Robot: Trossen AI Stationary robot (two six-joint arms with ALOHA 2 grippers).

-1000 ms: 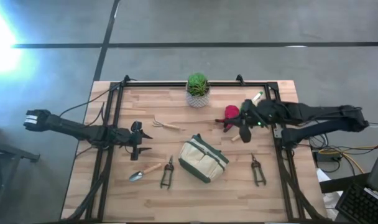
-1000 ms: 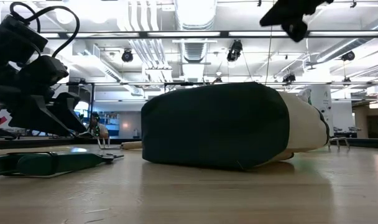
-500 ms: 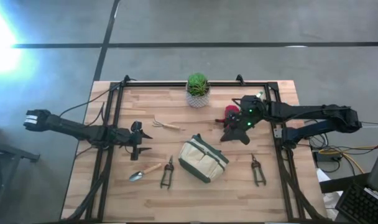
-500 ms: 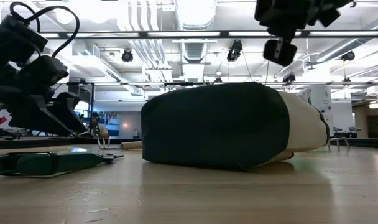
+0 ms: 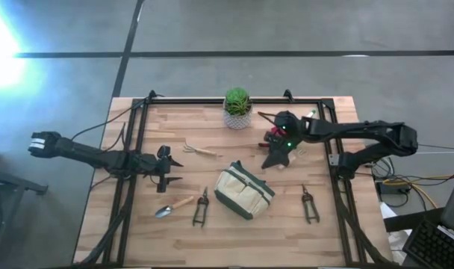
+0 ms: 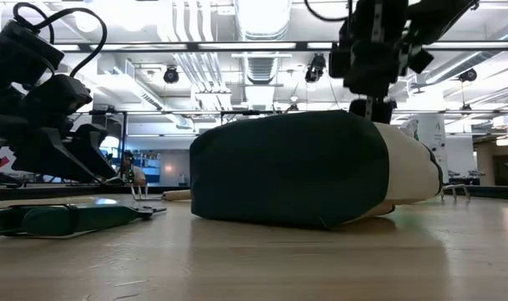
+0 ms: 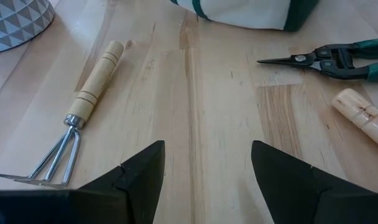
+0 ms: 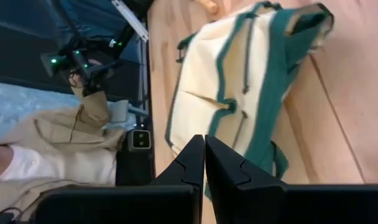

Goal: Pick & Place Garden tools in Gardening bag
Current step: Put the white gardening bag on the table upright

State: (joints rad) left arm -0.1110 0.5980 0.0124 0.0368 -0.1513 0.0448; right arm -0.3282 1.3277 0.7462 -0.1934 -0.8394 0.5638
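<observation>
The beige gardening bag (image 5: 244, 190) with green trim lies on its side at the table's middle. My right gripper (image 5: 271, 160) is shut and empty. It hangs just above and beyond the bag's far right corner, pointing slantwise down at it (image 8: 204, 140). A red item (image 5: 275, 134) lies partly under that arm. My left gripper (image 5: 169, 171) rests open at the table's left (image 7: 207, 155). A wooden-handled rake (image 5: 199, 150) lies beyond it. A trowel (image 5: 175, 205) and dark shears (image 5: 201, 207) lie near the front. A second pair of shears (image 5: 310, 204) lies right of the bag.
A green plant in a white patterned pot (image 5: 237, 109) stands at the far edge, middle. A small spray bottle (image 5: 309, 116) lies at the far right behind the right arm. A black frame (image 5: 134, 134) runs along the table's left, right and far sides.
My right gripper has come down toward the bag and swung toward the table's left. Its wrist has rolled, and its fingers have stayed shut. The bag and the tools have not moved.
</observation>
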